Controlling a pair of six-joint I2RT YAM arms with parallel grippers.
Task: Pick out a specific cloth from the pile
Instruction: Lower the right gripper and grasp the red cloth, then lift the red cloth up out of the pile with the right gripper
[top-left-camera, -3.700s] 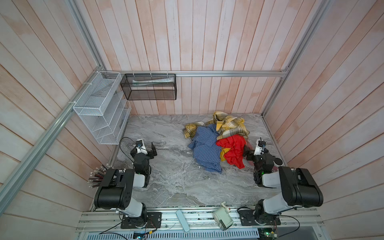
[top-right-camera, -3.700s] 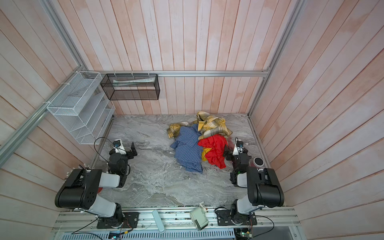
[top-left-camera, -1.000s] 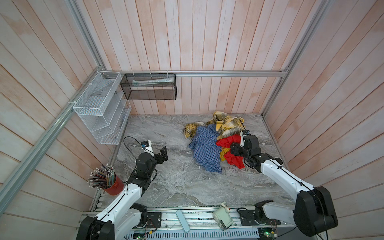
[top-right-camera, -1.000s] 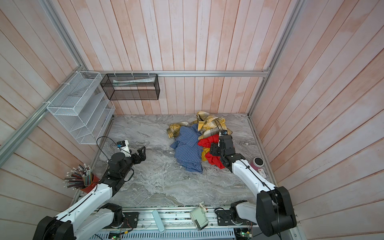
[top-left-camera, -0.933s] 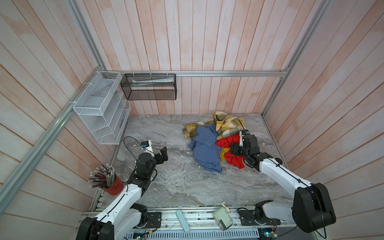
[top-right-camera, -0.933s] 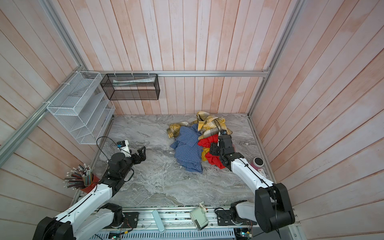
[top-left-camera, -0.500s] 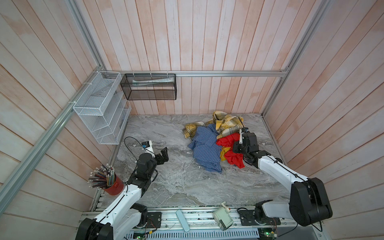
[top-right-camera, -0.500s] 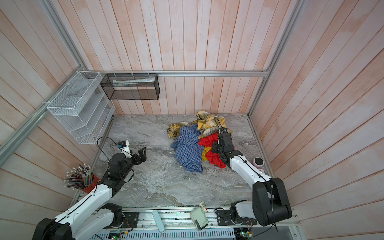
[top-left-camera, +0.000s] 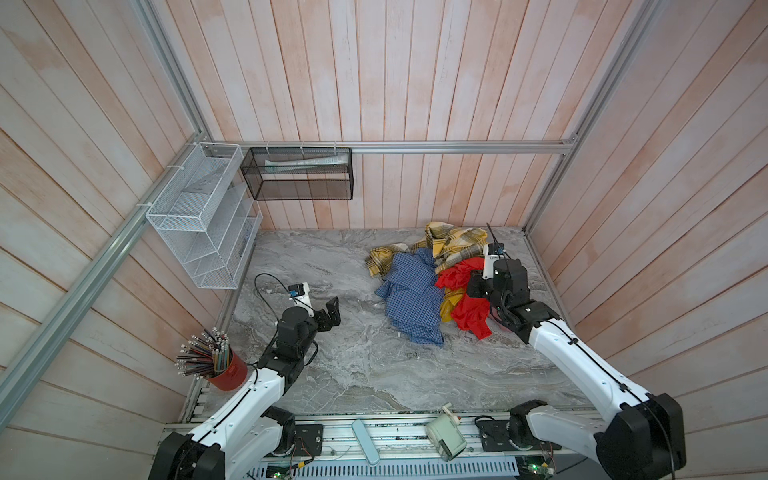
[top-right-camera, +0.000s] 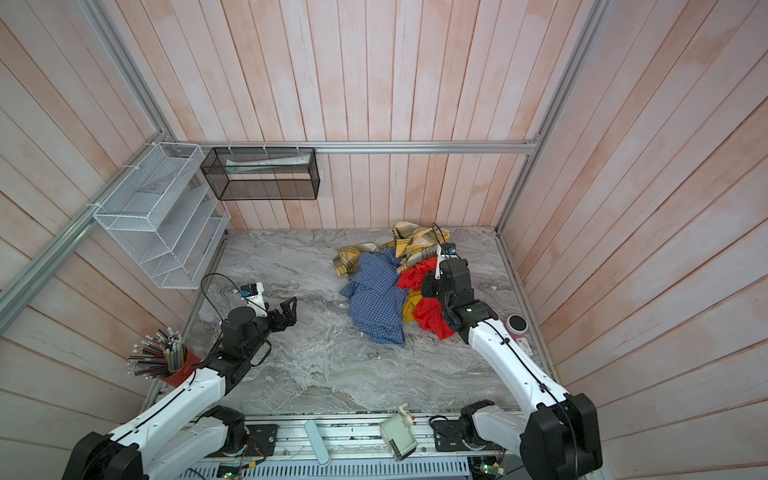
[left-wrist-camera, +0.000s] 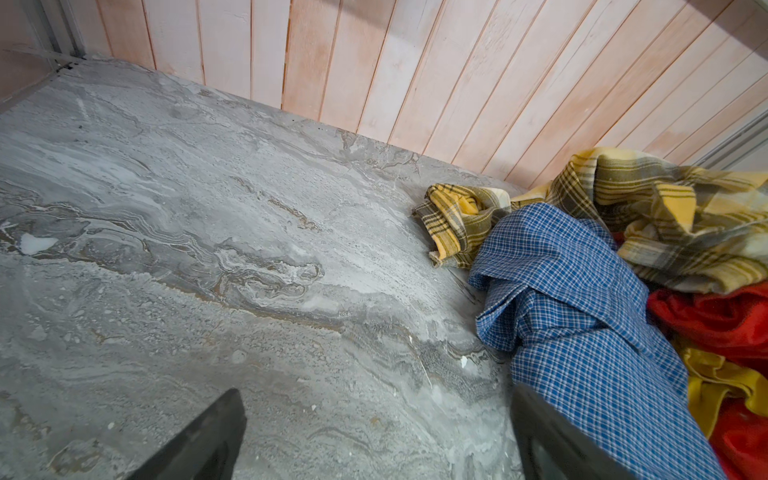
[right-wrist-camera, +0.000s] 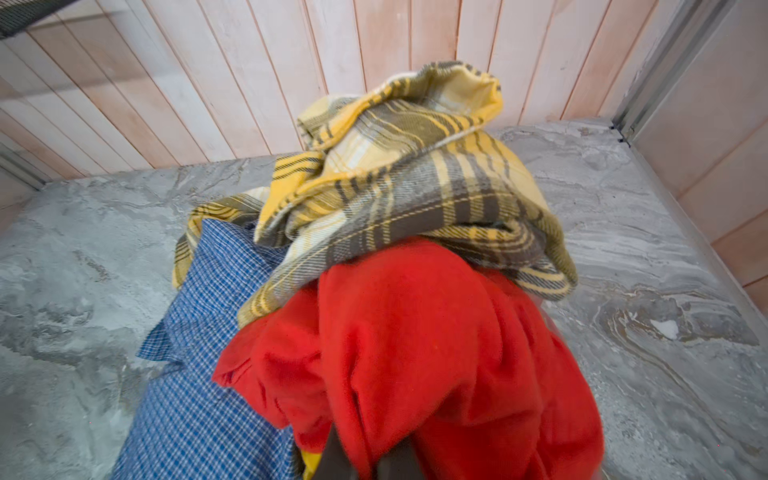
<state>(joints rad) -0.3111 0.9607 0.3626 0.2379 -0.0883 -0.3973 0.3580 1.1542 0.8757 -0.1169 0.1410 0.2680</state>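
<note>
A red cup of pencils (top-left-camera: 226, 370) stands nearest, at the left front edge of the grey marbled tabletop (top-left-camera: 365, 374). Just past it, the left gripper (top-left-camera: 331, 311) hangs over bare stone, jaws spread wide and holding nothing. In the left wrist view its two fingers sit far apart with only tabletop between them.

Farther in, on the right, the right gripper (top-left-camera: 473, 289) is pinched tight on a fold of the red cloth (top-left-camera: 471, 313). In the right wrist view the red fabric bunches up between the dark fingers (right-wrist-camera: 332, 457).

The red cloth lies on the right side of the pile (top-left-camera: 440, 255). It rests over a plain yellow cloth (top-left-camera: 451, 297) and touches the blue checked shirt (top-left-camera: 409, 299) to its left. Its far edge is tucked under the yellow-and-grey plaid fabric (top-left-camera: 457, 241).

Beyond, a white wire rack (top-left-camera: 199, 216) hangs on the left wall and a black mesh basket (top-left-camera: 297, 174) on the back wall.
</note>
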